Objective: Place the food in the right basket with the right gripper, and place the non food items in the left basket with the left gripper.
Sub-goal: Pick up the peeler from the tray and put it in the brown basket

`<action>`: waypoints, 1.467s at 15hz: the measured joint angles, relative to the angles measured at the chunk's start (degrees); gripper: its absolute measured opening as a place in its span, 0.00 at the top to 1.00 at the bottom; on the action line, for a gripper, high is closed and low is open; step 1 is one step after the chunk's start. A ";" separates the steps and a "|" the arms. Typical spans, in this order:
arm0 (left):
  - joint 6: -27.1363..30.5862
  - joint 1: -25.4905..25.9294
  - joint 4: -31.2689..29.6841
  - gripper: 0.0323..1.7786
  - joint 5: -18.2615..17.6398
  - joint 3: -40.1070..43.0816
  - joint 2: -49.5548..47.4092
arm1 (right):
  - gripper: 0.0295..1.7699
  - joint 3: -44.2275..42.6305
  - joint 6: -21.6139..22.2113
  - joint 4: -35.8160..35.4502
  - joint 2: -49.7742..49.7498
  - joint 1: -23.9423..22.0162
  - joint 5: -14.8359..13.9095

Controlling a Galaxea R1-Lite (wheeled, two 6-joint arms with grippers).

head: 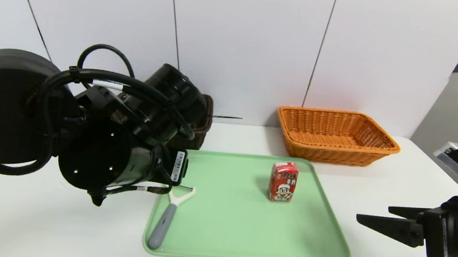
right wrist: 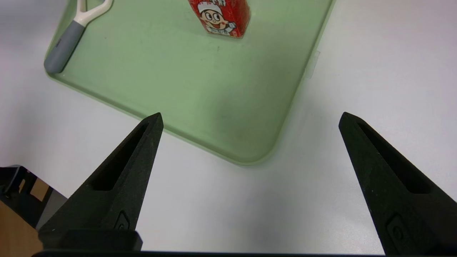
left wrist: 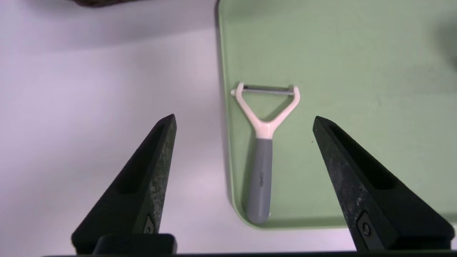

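L basket (head: pixel 203 122) mostly hidden behind L arm | carton (right wrist: pixel 219 18) top cut off

This looks like a robot test lab, not a home or kitchen. A bare white worktop (head: pixel 371 188) stands against a plain white panelled wall (head: pixel 244 44) with thin dark seams. The few household things are laid out like props: a green tray (head: pixel 245 228) carrying a peeler (head: pixel 166 217) and a red carton (head: pixel 283 182), with an orange basket (head: pixel 334 134) and a brown basket (head: pixel 203 122) behind it. Two black robot arms reach in from either side.
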 joint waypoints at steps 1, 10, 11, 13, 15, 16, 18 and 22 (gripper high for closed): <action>-1.32 -0.83 1.57 0.21 -0.72 0.11 0.11 | 0.04 0.17 0.02 0.02 -0.02 0.00 0.00; -6.45 -3.62 7.78 0.10 -7.52 -0.65 6.01 | 0.04 0.68 1.51 -0.61 -0.18 0.00 0.00; -7.80 -3.72 8.16 0.09 -7.64 -1.33 7.34 | 0.04 0.90 1.52 -0.63 -0.22 0.00 -0.01; -10.86 -3.73 10.58 0.08 -9.29 -4.36 10.07 | 0.04 1.24 1.57 -1.13 -0.28 -0.05 -0.01; -12.09 -3.75 12.63 0.07 -11.76 -6.62 11.91 | 0.04 1.46 1.62 -1.21 -0.52 -0.22 -0.01; -12.11 -3.73 12.68 0.07 -11.87 -7.07 12.69 | 0.04 1.57 1.63 -1.13 -0.74 -0.38 0.00; -12.35 -3.73 12.79 0.06 -11.91 -7.25 13.95 | 0.04 1.77 1.57 -1.18 -0.96 -0.91 -0.01; -12.48 -3.67 12.81 0.06 -11.93 -7.03 15.47 | 0.04 1.99 1.66 -1.16 -1.46 -1.44 -0.04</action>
